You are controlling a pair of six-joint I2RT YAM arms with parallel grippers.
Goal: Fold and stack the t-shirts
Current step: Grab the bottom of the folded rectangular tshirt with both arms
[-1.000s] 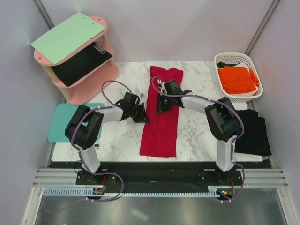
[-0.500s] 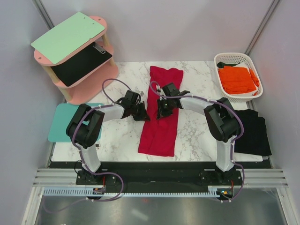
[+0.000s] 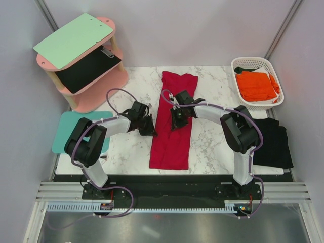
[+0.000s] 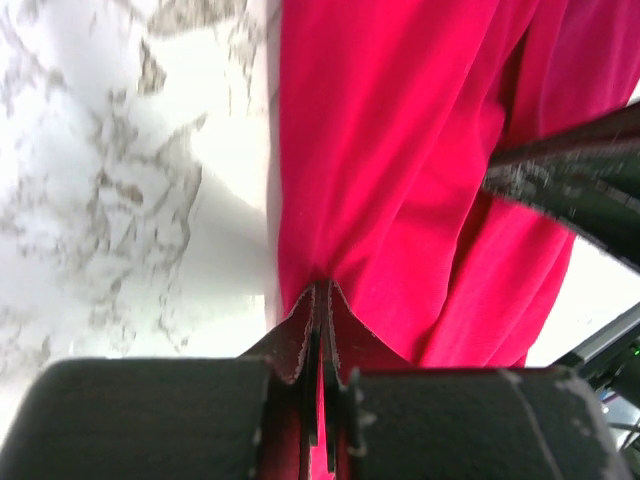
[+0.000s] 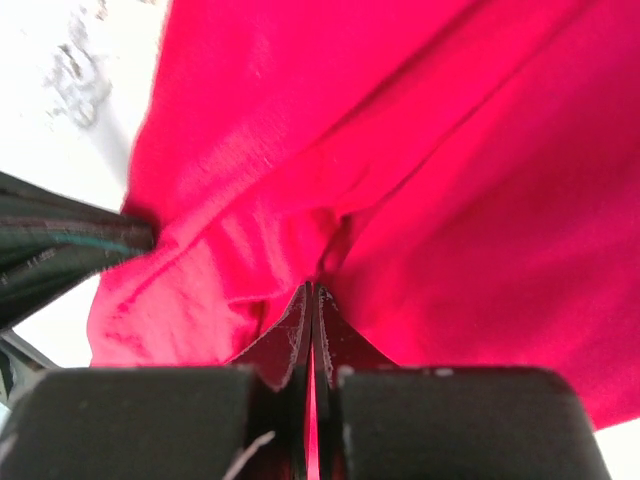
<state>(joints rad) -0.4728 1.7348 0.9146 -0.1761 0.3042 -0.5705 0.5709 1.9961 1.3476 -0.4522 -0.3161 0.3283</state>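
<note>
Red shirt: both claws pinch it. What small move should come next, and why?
Probably open the left gripper. The left gripper and right gripper are shut mid-length on the red shirt, a long flat strip, so opening the left one would likely let go of its side.

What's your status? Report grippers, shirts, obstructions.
Both shut on red shirt: left gripper, right gripper. Orange shirt in basket, black shirt far right. Nothing blocking.

You're looking at a crimson red t-shirt point(image 3: 169, 147), a bright orange t-shirt point(image 3: 257, 85) and a plain black t-shirt point(image 3: 276, 144). Your tabletop point(image 3: 212, 147) is white marble veined grey; the basket point(image 3: 250, 59) is white, the mat point(image 3: 63, 132) teal, the board point(image 3: 73, 39) mint-green, the shelf point(image 3: 109, 83) pink.
</note>
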